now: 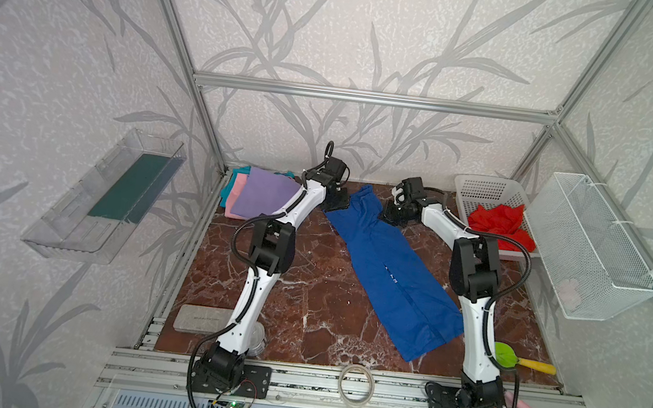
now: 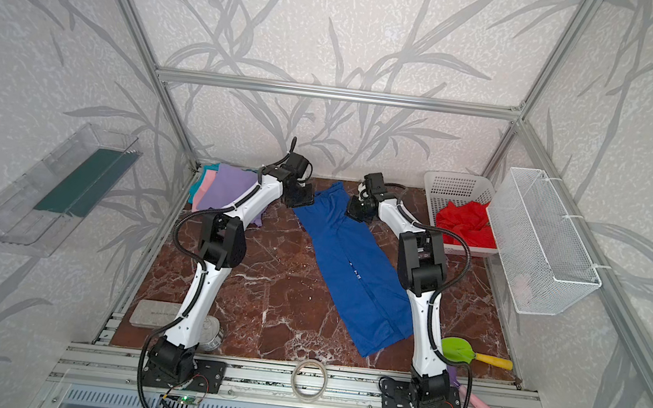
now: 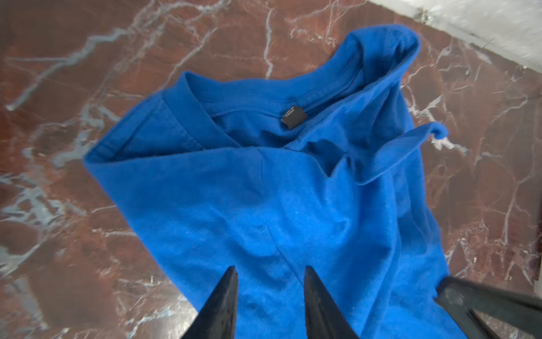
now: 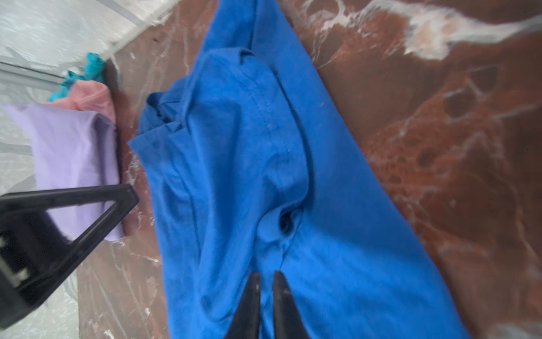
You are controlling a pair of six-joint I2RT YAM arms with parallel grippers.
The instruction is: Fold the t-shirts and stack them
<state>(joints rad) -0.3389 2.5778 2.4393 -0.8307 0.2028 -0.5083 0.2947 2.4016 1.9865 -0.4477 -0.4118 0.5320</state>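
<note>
Top views both show a bench (image 1: 306, 295) of red-brown marble veined with white. It is boxed in by an aluminium frame (image 1: 370, 97) and by walls papered pale grey with darker leaf sprays.

A blue shirt (image 1: 388, 270) lies on the bench as a long narrow strip, running from the far middle toward the near right, with its collar end at the back. In the far left corner a lavender shirt (image 1: 263, 195) lies folded on top of a pink shirt (image 1: 237, 195) and a teal shirt (image 1: 227, 189). At the far right a red shirt (image 1: 496, 224) sits crumpled in a white plastic basket (image 1: 485, 187).

A wire basket (image 1: 588, 243) hangs on the right wall and a clear tray (image 1: 108, 192) on the left wall. A tape roll (image 1: 355, 385) lies on the front rail.

In the left wrist view the left jaws stand apart over the blue cloth, near the collar. In the right wrist view the right jaws are nearly together, with a thin slit between them over a ridge of the blue shirt. I cannot tell whether they pinch it.
</note>
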